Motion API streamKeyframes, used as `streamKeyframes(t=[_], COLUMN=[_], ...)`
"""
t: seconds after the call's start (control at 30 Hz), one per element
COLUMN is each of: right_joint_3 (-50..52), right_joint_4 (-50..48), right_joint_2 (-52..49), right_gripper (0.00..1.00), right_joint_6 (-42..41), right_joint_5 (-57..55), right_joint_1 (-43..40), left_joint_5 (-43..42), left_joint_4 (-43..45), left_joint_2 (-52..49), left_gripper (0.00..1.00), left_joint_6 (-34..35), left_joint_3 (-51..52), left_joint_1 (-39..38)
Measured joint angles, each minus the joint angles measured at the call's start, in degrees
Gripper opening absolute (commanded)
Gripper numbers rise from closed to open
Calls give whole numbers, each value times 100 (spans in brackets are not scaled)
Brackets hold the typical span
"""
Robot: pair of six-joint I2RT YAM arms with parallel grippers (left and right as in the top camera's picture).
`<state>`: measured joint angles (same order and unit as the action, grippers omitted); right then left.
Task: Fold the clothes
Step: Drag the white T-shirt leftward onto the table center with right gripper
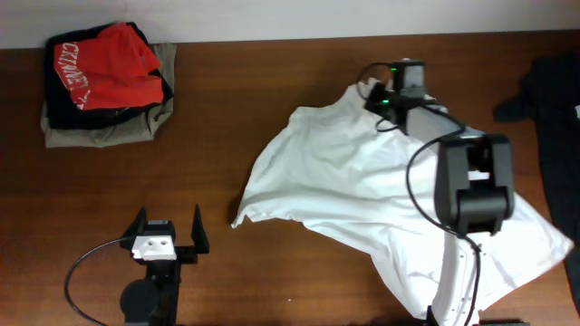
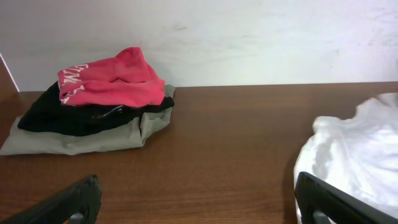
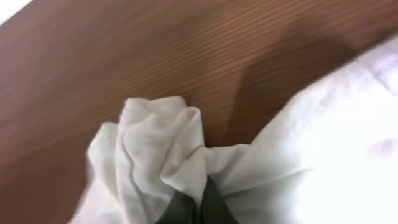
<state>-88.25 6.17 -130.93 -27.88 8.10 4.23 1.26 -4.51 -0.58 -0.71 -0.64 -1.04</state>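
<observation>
The clothes, a plain white T-shirt (image 1: pixel 362 181), lie crumpled across the middle and right of the brown table. My right gripper (image 1: pixel 373 98) reaches to the shirt's far edge and is shut on a bunched fold of it. In the right wrist view the dark fingertips (image 3: pixel 214 205) pinch the white fabric (image 3: pixel 155 143), which rises in a wrinkled knob above them. My left gripper (image 1: pixel 168 228) stands open near the front left, apart from the shirt. In the left wrist view that gripper (image 2: pixel 199 208) holds nothing, and the shirt's edge (image 2: pixel 360 149) shows at the right.
A stack of folded garments (image 1: pixel 104 81), red with white lettering on black on olive, sits at the back left, also seen from the left wrist (image 2: pixel 93 106). A black garment (image 1: pixel 553 91) lies at the right edge. A pale wall runs behind the table.
</observation>
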Motion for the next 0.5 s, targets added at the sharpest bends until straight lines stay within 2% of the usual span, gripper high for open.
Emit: streamKeyframes(t=[0.03,0.1,0.13,0.17,0.23,0.33,0.37,0.5], right_joint_3=[-223,-1016,-1740,-2225,-3486,-5195,-6041,-7519], right_joint_4=[260,1163,2334,2756,4385,6046,6867,8404], right_joint_2=[-68,-190,-260,-289,-337,-267,-225,-101], right_gripper=[98,99,99,99,99,99,99,99], right_joint_6=[-46,-13,184,269,369,437,455,461], right_joint_5=[85,225,280,302,295,275,184,-275], right_joint_1=[175,474,568,584,518,317,232,48], left_joint_5=[0,-2,-2,0,0,0,0,0], left_joint_4=[0,2,0,0,2,0,-2,0], left_joint_2=[0,0,-2,0,0,-9,-4,-2], left_gripper=[99,99,99,99,99,99,99,99], left_joint_6=[0,0,0,0,0,-2,0,-2], left_joint_3=[0,0,0,0,0,-2,-2,-2], left_joint_1=[0,0,0,0,0,0,0,0])
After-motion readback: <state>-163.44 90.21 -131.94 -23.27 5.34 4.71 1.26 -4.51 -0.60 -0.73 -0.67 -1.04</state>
